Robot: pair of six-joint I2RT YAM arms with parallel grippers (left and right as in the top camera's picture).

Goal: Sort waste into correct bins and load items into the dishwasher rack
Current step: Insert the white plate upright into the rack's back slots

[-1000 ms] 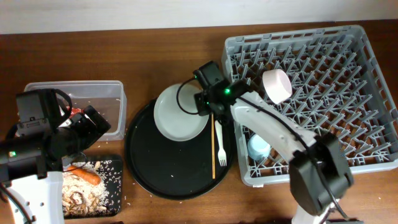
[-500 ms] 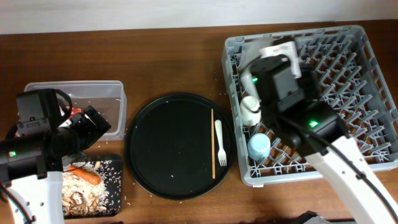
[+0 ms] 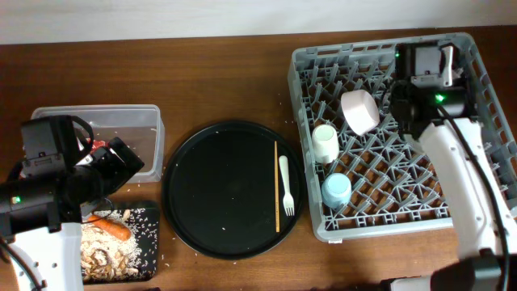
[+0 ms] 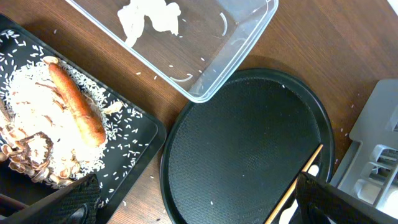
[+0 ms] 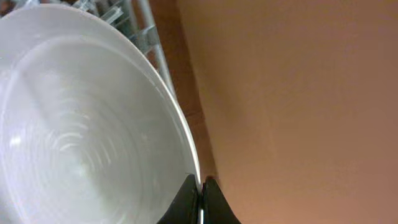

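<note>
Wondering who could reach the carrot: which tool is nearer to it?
Left. The left tool hangs open just beyond the carrot; the right tool is far off over the dishwasher rack, shut on the plate.

You have no lettering, brand, number or label to read in any of the views. The only signs showing are three small green indicator lights. Two green lights glow on the right arm's black wrist housing, well to the right of the large round black plastic tray (image 3: 186, 212) and farther back. The other green light (image 3: 14, 200) sits on the left arm's black body, well to the left of that tray.
</note>
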